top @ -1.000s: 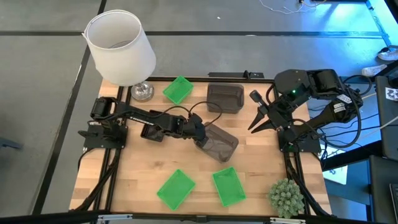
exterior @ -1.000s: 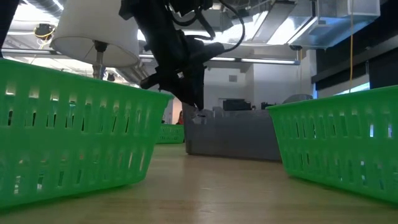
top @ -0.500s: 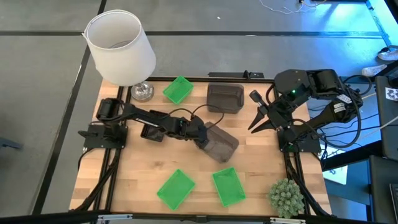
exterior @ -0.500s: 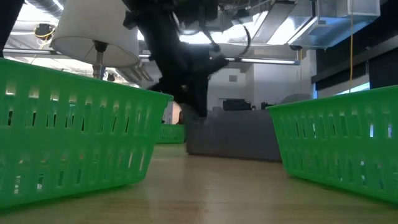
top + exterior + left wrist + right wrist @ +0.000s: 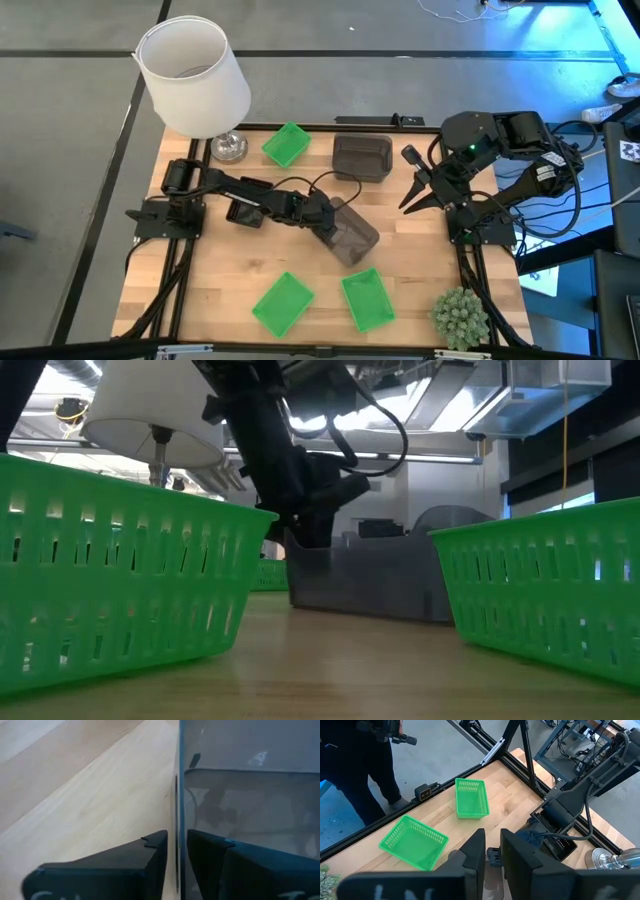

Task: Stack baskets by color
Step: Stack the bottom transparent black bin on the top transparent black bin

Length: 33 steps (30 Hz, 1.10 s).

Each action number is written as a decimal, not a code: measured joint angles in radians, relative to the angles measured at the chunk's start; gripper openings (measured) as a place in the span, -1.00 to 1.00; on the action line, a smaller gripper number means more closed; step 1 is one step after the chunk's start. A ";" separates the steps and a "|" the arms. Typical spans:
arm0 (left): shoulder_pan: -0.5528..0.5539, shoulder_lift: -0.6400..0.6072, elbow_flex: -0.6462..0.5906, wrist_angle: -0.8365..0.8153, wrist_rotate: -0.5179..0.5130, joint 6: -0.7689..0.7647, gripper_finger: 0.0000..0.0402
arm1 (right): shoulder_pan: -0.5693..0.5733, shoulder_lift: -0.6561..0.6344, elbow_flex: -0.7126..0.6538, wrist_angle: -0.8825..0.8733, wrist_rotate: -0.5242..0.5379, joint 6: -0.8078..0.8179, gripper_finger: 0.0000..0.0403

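A smoky grey basket (image 5: 352, 235) sits on the wooden table's middle, and my left gripper (image 5: 326, 215) is closing on its end wall. A second grey basket (image 5: 362, 157) stands at the far side, beside a small green basket (image 5: 287, 144). Two more green baskets (image 5: 283, 303) (image 5: 367, 298) rest near the front edge. A small black basket (image 5: 244, 212) lies beside the left arm. My right gripper (image 5: 404, 206) hangs high over the table's right side, its fingers a narrow gap apart with nothing between them. My left gripper has the grey basket's short end wall (image 5: 179, 795), the one toward the table's left, between its two fingers. One finger is inside the basket and one outside. The fingers slant down from the left. The basket stands upright with its bottom on the table.
A white lampshade (image 5: 195, 75) on a metal foot stands at the far left corner. A round green plant ball (image 5: 460, 315) sits at the near right corner. Bare wood lies between the middle grey basket and the two near green baskets.
My left gripper has sunk onto the grey basket's end wall. The basket has turned a little and shifted slightly toward the table's near left, still resting on the wood.
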 joint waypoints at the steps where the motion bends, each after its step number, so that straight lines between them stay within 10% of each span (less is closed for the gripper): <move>1: 0.000 0.000 0.000 0.000 0.010 0.004 -0.74 | 0.000 0.000 0.000 0.000 0.000 0.000 -0.70; 16: 0.015 -0.027 0.072 -0.017 0.121 0.053 -1.00 | 0.000 0.000 0.000 -0.011 0.000 0.000 -0.70; 33: 0.191 -0.028 0.510 -0.389 0.174 0.184 -1.00 | 0.000 0.000 0.000 -0.033 0.020 0.000 -0.70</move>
